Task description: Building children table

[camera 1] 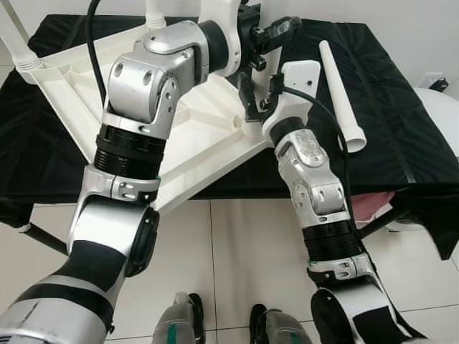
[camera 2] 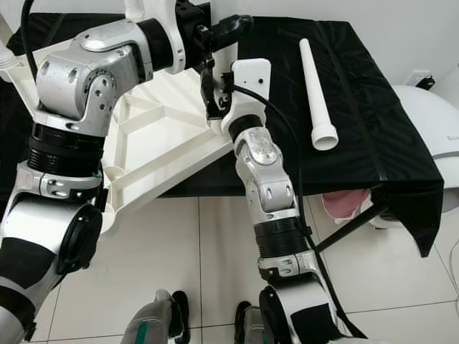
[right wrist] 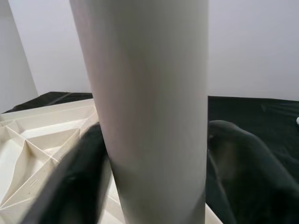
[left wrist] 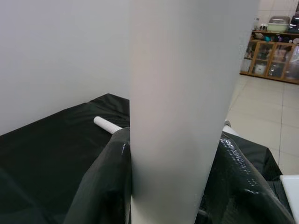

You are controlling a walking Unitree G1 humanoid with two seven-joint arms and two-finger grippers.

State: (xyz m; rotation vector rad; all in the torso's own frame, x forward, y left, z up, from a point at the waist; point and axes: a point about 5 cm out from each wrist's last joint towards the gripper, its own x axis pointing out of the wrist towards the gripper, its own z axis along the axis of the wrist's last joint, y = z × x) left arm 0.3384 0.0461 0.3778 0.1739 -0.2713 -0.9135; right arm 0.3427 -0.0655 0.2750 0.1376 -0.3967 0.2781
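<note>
Nearest my wrist cameras is a white table leg [right wrist: 145, 112], upright. The right gripper [camera 1: 249, 107] has its black fingers [right wrist: 243, 163] clamped either side of it low down, just above the corner of the inverted white tabletop [camera 1: 193, 136]. The left gripper [camera 1: 262, 39] is clamped on the same leg higher up. The left wrist view alone shows a wooden cabinet [left wrist: 273, 58] across the room. The eye views add a loose leg [camera 2: 315, 93] lying near the right edge of the black-covered table [camera 2: 373, 122].
</note>
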